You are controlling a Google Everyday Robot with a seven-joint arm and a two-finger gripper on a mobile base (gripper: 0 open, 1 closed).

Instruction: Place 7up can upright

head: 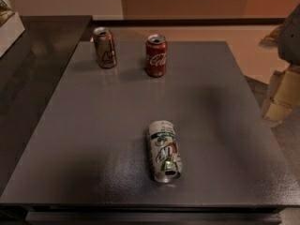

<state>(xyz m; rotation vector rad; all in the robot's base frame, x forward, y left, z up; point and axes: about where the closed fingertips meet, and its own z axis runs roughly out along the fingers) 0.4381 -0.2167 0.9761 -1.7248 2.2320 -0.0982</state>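
One camera view, looking down across the dark grey table point(93, 125). The 7up can point(164, 151) is lying on its side in the lower centre of the frame, close to the table's near edge. Its silver-white body is running almost straight up and down the picture. The open top is pointing toward the bottom of the frame, and the green lettering and red spot are facing up. Nothing is touching it.

Up in the upper part of the frame, two more cans are standing upright. The red Coca-Cola can point(156, 56) is sitting about midway across. The brown-gold can point(104, 47) is sitting further left, apart from it, near the table's far left corner. Both are well apart from the 7up can.

Over at the right edge, the arm point(291, 34) is showing only as a grey rounded bulk, cut off by the frame. Below it, the pale, blocky gripper point(280, 97) is hanging beyond the table's right side, over the floor and well away from every can. It is holding nothing that shows, and it is spread wide open.
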